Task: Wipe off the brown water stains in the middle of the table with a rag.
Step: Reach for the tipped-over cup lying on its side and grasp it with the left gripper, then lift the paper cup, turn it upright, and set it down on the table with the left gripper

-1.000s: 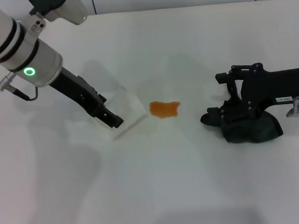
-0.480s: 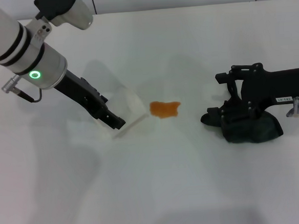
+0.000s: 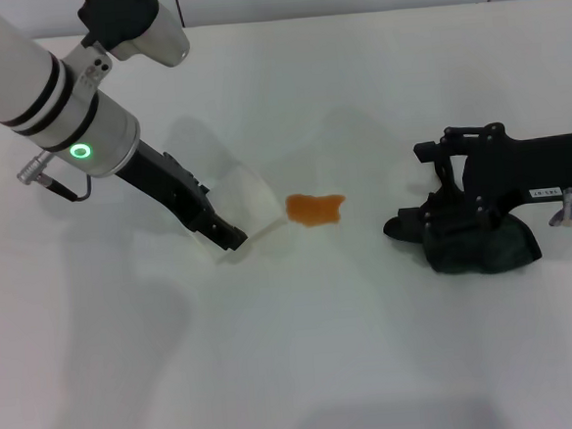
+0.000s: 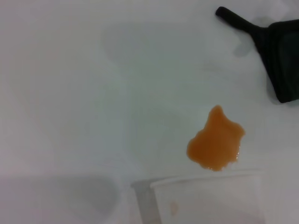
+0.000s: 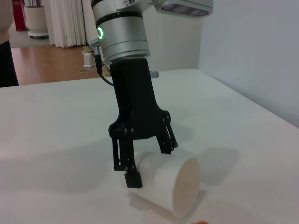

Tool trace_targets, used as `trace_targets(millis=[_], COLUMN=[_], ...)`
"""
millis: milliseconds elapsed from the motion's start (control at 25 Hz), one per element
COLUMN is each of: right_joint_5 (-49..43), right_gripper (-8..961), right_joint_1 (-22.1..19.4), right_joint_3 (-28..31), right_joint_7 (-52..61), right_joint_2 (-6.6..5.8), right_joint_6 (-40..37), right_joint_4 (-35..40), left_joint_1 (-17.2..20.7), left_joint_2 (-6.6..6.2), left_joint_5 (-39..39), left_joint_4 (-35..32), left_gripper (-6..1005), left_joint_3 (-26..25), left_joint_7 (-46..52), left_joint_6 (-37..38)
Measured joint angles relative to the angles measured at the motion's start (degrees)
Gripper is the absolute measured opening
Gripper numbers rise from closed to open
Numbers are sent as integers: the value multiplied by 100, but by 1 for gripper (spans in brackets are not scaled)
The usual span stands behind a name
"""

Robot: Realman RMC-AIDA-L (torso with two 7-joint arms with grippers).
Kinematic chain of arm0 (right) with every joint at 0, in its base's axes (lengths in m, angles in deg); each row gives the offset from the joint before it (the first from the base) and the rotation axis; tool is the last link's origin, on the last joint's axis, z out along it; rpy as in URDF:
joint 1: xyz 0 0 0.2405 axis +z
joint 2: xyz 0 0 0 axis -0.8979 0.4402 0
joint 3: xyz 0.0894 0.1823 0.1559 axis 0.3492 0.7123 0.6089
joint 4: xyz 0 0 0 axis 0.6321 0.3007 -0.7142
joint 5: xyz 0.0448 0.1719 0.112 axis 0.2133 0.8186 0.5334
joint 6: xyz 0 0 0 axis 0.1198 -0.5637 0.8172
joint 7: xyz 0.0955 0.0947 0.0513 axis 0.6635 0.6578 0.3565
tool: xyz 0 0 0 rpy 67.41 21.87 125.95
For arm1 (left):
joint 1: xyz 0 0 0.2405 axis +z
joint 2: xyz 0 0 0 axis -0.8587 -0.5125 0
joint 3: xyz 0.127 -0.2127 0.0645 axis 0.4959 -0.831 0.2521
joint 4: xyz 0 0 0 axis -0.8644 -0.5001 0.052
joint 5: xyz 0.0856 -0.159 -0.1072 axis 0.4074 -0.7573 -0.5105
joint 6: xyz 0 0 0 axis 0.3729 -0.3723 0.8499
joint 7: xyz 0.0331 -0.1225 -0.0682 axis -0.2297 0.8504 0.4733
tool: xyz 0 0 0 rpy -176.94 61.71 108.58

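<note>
The head and right wrist views show the left gripper (image 5: 142,161) fingers clamped around the tipped white paper cup (image 5: 166,184); the right gripper (image 3: 442,225) hovers open over the dark green cloth rag (image 3: 485,245), well apart from the orange-brown liquid stain (image 3: 315,208)

Surface: the table (image 3: 307,370), a broad, plain white top.
Stain: the brown water stains (image 3: 315,208), 1 small orange-brown blotch near the middle of the table.
Cup: 1 white cup (image 3: 238,200) lying on its side, mouth just beside the blotch, on the robot's left.
Cloth: the rag (image 3: 485,247), a dark green-black wad on the robot's right, well apart from the blotch.
</note>
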Motion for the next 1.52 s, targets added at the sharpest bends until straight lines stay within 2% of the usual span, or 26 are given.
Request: trace_targets(millis=[680,800,920,1040,1200,1400,1520], right_joint_5=[0,0,0,10,43,51,53], right_gripper=[870,870,869,869,869,869,869], right_joint_1=[-2,-2,-2,-2,-9,-5,4], right_joint_3=[0,0,5,17,43,36,40], right_joint_7=[0,0,0,0,0,0,0], right_joint_2=[0,0,-3,-6,-7,-4,-2], right_joint_6=[0,0,0,1,3,20,28], right_joint_4=[-9,-9,-9,-6,-4,-6,-7], left_joint_1=[16,-52,-182,-272,-116,497,997], left_joint_2=[6,-3,-26,-27,-30,-14,-15], left_joint_5=[-6,-17,-201,-680,-2000,-3229,-3787], left_joint_4=[-42,12,336,822,1091,759,484], left_gripper=[800,753,713,690,655,625,623], left_joint_3=[1,1,0,0,0,0,0], left_joint_7=[13,14,14,-51,-451,-1165,-1513], left_joint_6=[-62,4,209,425,593,656,638])
